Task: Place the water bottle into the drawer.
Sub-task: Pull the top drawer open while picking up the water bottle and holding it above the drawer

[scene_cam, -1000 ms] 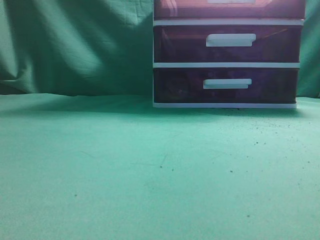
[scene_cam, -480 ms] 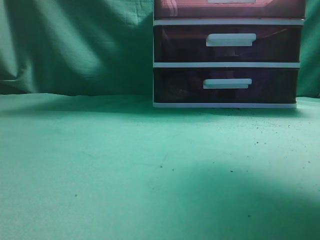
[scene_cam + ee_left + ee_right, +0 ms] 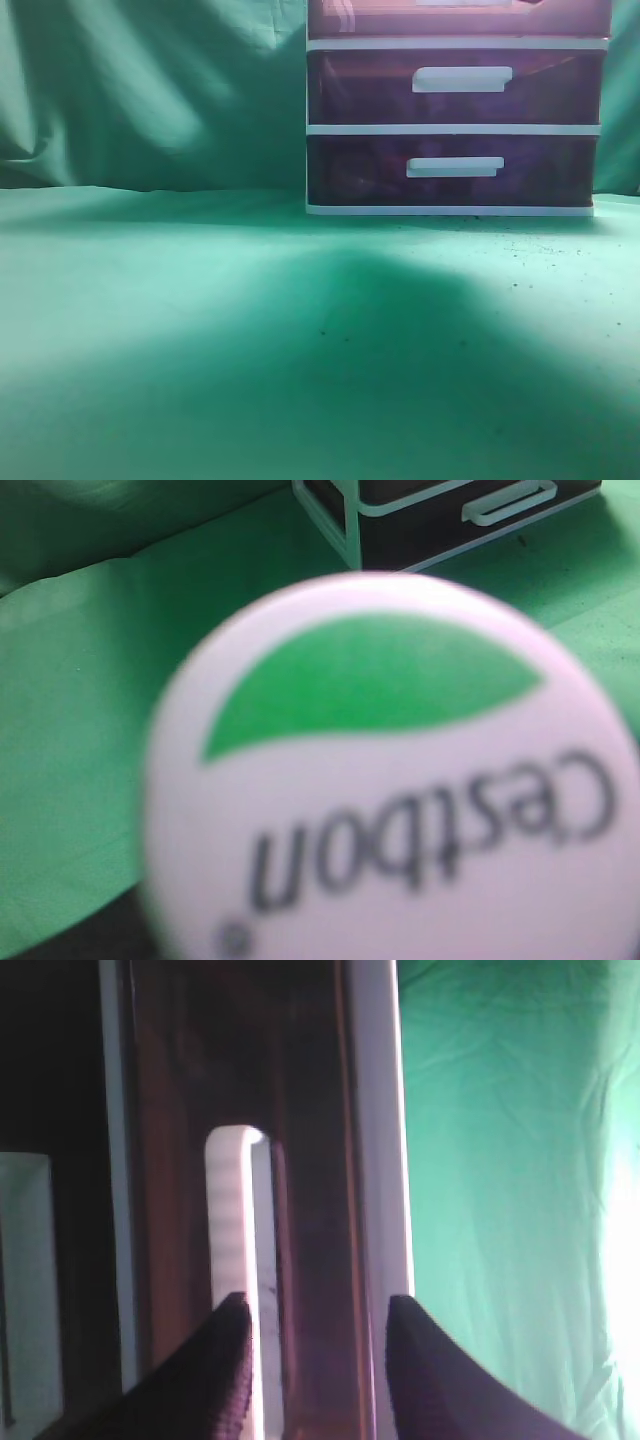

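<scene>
The water bottle's white cap (image 3: 390,780), with a green leaf and the word "Cestbon", fills the left wrist view; it sits right at my left gripper, whose fingers are hidden behind it. The bottle is above the green cloth, with the drawer unit (image 3: 400,520) ahead of it. The drawer (image 3: 380,20), reddish-pink and white-framed, is cut off at the top edge of the exterior view. In the right wrist view my right gripper (image 3: 318,1360) is open right at the drawer front (image 3: 310,1190). Its left finger is over the white bar handle (image 3: 232,1220), its right finger by the white frame (image 3: 375,1160).
Two darker purple drawers (image 3: 455,88) (image 3: 450,170) sit below the top one. Green cloth covers the table (image 3: 200,330) and the backdrop (image 3: 150,90). A wide shadow lies on the cloth in front of the unit. Only the tip of my right gripper shows in the exterior view, at the top edge.
A shadow has spread across the cloth from the lower right toward the unit. A small dark shape now shows at the top edge by the top drawer.
</scene>
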Available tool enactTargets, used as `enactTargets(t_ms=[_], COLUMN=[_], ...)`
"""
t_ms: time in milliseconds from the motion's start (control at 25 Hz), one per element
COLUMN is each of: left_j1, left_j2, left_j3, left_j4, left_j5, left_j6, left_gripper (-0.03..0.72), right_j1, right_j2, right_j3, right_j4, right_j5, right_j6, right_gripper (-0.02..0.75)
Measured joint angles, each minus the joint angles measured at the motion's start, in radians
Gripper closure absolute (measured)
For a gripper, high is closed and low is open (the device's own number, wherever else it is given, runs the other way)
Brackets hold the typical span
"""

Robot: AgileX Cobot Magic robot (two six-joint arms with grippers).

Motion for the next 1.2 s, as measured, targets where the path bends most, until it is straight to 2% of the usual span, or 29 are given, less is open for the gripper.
enactTargets(t_ms=[200,600,960,1000,1120,1200], left_j1=[0.000,0.000,0.000,0.000,0.000,0.000], left_j2=[0.000,0.000,0.006,0.006,0.006,0.006], left_j3=[0.000,0.000,0.000,0.000,0.000,0.000], left_j4=[0.028,0.064,0.069,0.069,0.069,0.070], left_j5=[0.000,0.000,-0.002,-0.002,-0.002,-0.002], left_j6=[0.000,0.000,0.000,0.000,0.000,0.000], left_gripper=[0.367,0.367,0.367,0.367,0.367,0.367], right_j1=[0.002,0.004,0.004,0.004,0.000,0.000], right_j2=[0.065,0.115,0.124,0.124,0.124,0.124], right_j3=[-0.078,-0.089,-0.098,-0.098,-0.100,-0.100], right_j4=[-0.031,-0.045,-0.045,-0.045,-0.045,-0.043], right_j5=[0.026,0.057,0.027,0.027,0.015,0.014], right_j6=[-0.008,-0.019,-0.021,-0.021,-0.021,-0.021], right_gripper=[0.453,0.453,0.453,0.521,0.649,0.643])
